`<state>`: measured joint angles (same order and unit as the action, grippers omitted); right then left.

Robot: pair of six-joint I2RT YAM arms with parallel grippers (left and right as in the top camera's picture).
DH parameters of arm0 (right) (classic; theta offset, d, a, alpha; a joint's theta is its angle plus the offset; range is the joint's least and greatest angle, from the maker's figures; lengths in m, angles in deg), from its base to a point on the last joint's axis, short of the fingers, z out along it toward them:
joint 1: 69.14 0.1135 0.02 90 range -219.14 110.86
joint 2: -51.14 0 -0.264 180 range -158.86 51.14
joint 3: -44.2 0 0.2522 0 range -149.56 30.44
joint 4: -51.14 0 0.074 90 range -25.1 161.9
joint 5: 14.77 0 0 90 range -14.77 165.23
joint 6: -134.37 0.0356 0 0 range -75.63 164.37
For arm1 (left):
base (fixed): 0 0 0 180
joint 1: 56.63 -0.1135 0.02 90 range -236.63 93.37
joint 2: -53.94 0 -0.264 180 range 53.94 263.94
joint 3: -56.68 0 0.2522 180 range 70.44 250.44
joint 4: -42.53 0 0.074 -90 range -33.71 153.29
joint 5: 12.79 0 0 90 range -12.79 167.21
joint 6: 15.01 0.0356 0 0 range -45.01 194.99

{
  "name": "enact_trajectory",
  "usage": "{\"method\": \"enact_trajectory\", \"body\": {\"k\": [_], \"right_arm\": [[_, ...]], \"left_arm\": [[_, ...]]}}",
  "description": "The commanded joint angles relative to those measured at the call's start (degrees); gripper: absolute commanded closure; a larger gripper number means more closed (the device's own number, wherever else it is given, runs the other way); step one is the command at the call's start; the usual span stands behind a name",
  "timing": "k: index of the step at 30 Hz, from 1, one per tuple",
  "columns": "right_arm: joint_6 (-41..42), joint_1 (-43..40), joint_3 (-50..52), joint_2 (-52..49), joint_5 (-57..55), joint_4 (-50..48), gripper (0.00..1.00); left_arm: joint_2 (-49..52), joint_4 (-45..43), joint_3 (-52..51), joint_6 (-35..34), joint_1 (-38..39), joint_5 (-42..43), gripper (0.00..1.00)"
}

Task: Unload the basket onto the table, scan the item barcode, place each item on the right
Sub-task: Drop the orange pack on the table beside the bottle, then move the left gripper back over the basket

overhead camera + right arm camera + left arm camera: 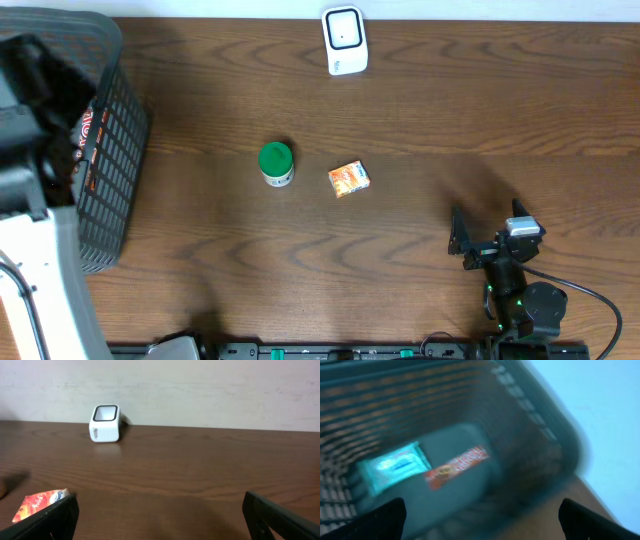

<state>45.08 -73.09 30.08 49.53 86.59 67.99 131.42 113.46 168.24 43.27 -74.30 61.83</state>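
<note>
A white barcode scanner (344, 40) stands at the table's far edge, also in the right wrist view as scanner (105, 423). A green-lidded jar (275, 163) and an orange packet (349, 179) lie mid-table. No barcode shows on either. My left gripper (480, 522) hangs open above the inside of the dark mesh basket (115, 140), nothing between its fingers. Below it, blurred, lie a teal packet (395, 466) and a red-orange packet (457, 465). My right gripper (487, 224) is held open at the front right, facing the scanner, with the orange packet (40, 504) by its left finger.
The basket wall (535, 420) curves around the left gripper's view, with pale floor beyond it. The left arm's white and black links (30, 150) cover the basket's left part from above. A cable (590, 295) trails by the right arm's base.
</note>
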Motion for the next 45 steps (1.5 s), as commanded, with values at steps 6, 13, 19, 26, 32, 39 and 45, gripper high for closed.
{"method": "enact_trajectory", "body": {"k": [6, 13, 19, 26, 32, 39, 45], "right_arm": [[0.5, 0.3, 0.0, 0.1, 0.3, 0.2, 0.01], [0.5, 0.3, 0.0, 0.1, 0.3, 0.2, 0.01], [0.5, 0.3, 0.0, 0.1, 0.3, 0.2, 0.01], [0.5, 0.3, 0.0, 0.1, 0.3, 0.2, 0.01], [0.5, 0.3, 0.0, 0.1, 0.3, 0.2, 0.01], [0.5, 0.3, 0.0, 0.1, 0.3, 0.2, 0.01], [0.5, 0.3, 0.0, 0.1, 0.3, 0.2, 0.01]], "left_arm": [[8.8, 2.2, -0.1, -1.1, -9.7, -0.3, 0.02], [19.4, 4.0, -0.1, -8.3, -11.6, -1.9, 0.02], [28.7, 6.2, -0.1, -20.9, -13.2, -6.1, 0.02], [37.4, 2.8, -0.1, -21.1, -13.7, -11.5, 0.02], [42.4, -0.3, -0.1, -21.7, -15.2, -11.5, 0.02], [44.8, -2.6, -0.1, -23.3, -19.2, -11.2, 0.02], [46.7, -4.0, -0.1, -23.3, -21.1, -10.8, 0.02]]}}
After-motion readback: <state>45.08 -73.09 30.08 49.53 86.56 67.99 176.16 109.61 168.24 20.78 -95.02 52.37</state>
